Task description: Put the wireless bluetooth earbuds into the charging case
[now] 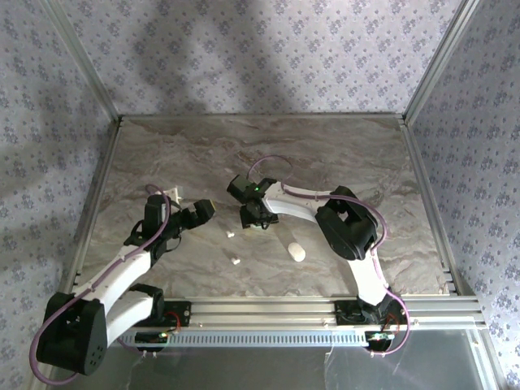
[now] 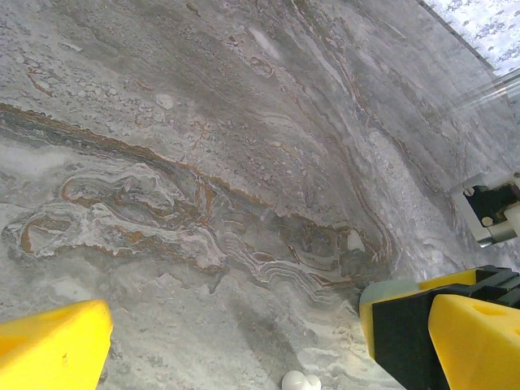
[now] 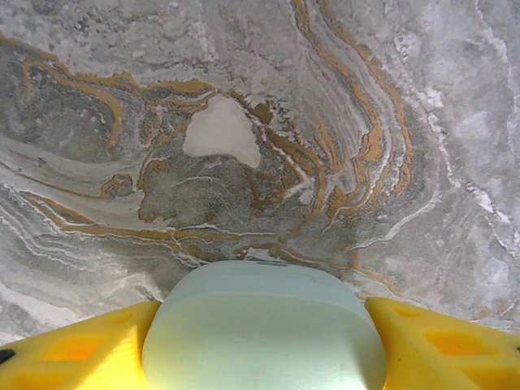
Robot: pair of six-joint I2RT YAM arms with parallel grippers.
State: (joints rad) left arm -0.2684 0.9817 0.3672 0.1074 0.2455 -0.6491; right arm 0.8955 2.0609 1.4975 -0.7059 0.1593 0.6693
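Note:
My right gripper (image 3: 260, 329) is closing on a mint oval charging case (image 3: 262, 321), one yellow finger on each side, just above the marble table. In the top view this gripper (image 1: 250, 216) sits at mid-table. Two tiny white earbuds lie on the table: one (image 1: 231, 234) between the grippers, the other (image 1: 236, 261) nearer the front. My left gripper (image 1: 201, 213) is open, its yellow fingers (image 2: 50, 348) wide apart with nothing between them. An earbud (image 2: 299, 380) lies at the bottom edge of the left wrist view. A mint corner of the case (image 2: 380, 294) shows there on the right.
A white oval case (image 1: 296, 252) lies on the table right of the earbuds, near the right arm's elbow (image 1: 345, 223). A small white piece (image 1: 173, 193) sits behind the left arm. Metal frame rails and patterned walls enclose the marble table (image 1: 341, 154).

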